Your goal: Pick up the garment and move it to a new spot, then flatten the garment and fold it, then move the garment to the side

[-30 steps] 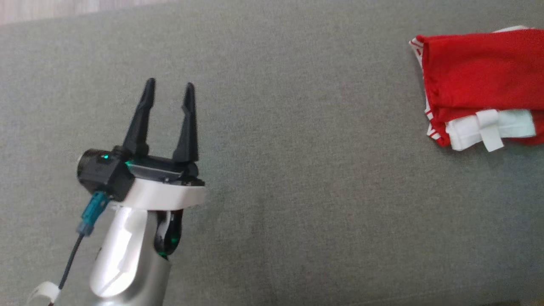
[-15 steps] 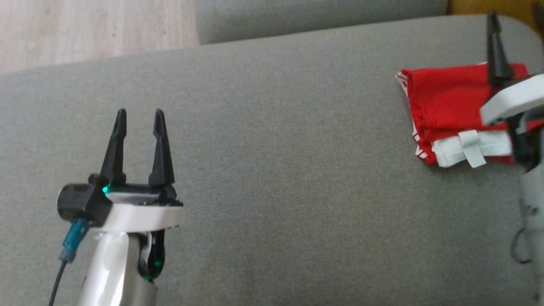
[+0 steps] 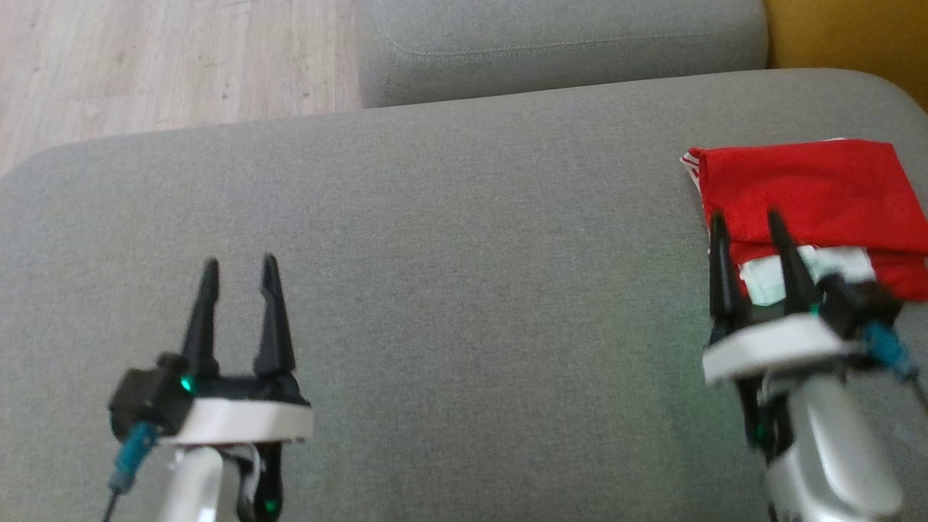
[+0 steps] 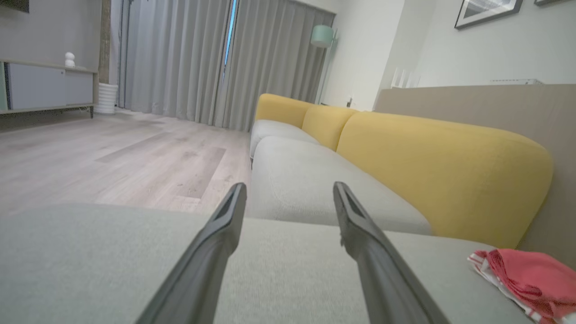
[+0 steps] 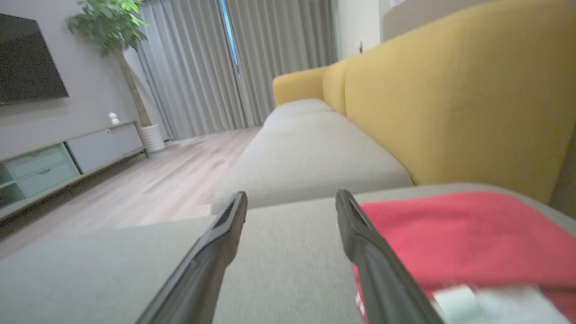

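The garment (image 3: pixel 805 192) lies folded at the right end of the grey sofa seat (image 3: pixel 464 239); it is red with a white band and white trim along its near edge. It also shows as the garment (image 4: pixel 531 276) at the lower right of the left wrist view and as the garment (image 5: pixel 454 234) in the right wrist view. My right gripper (image 3: pixel 749 222) hovers open at its near-left corner, holding nothing, its fingers overlapping the cloth's edge. Far to the left my left gripper (image 3: pixel 239 264) stands open over bare cushion. Both grippers' fingers (image 4: pixel 225 225) (image 5: pixel 225 225) are spread apart.
A second grey seat cushion (image 3: pixel 565 36) lies beyond the one I work on. Yellow backrests (image 4: pixel 432 171) run along the sofa's right side. Wooden floor (image 3: pixel 145 65) lies past the cushion's far-left edge. A low cabinet (image 5: pixel 67 153) and a potted plant (image 5: pixel 112 27) stand across the room.
The head camera has tilted up, showing more sofa and floor. My right gripper has come into view and drawn back to the garment's near-left corner. The garment has not moved.
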Robot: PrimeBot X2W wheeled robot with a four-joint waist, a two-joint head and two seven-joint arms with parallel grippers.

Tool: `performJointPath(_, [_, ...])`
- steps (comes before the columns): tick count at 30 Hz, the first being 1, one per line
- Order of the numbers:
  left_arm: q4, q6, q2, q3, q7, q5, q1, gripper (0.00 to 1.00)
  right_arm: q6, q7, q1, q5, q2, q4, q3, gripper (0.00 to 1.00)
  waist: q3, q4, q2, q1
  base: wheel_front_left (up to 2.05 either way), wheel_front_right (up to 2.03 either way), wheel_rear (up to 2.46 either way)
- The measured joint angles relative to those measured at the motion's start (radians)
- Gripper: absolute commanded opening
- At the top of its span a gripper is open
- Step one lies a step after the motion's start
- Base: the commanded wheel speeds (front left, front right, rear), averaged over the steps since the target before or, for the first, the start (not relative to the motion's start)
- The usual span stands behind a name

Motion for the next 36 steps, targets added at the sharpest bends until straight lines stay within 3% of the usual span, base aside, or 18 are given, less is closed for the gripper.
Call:
performJointPath(7, [0.061, -0.001, 0.001, -0.017, 0.0, -0.027, 0.06, 1.0, 0.0, -0.017, 0.121, 0.027, 0.009, 0.015, 0.009, 1.0, -0.004, 0.01, 0.0, 0.0, 0.0, 0.0, 0.0])
performJointPath(33, [0.052, -0.004, 0.001, 0.027, 0.0, -0.066, 0.068, 1.0, 0.0, -0.017, 0.122, 0.054, 0.013, -0.041, 0.023, 1.0, 0.002, 0.012, 0.0, 0.0001, 0.0, 0.0, 0.0])
performJointPath(34, [0.06, -0.002, 0.0, 0.025, 0.0, -0.066, 0.068, 0.0, 0.0, -0.017, 0.123, 0.054, 0.014, -0.031, 0.024, 0.0, 0.002, 0.012, 0.0, 0.0001, 0.0, 0.0, 0.0])
performJointPath(36, [0.094, -0.002, -0.001, 0.022, 0.001, -0.066, 0.078, 0.0, 0.0, -0.016, 0.137, 0.054, 0.016, 0.0, 0.027, 0.0, 0.001, 0.012, 0.0, 0.0002, 0.0, 0.0, 0.0])
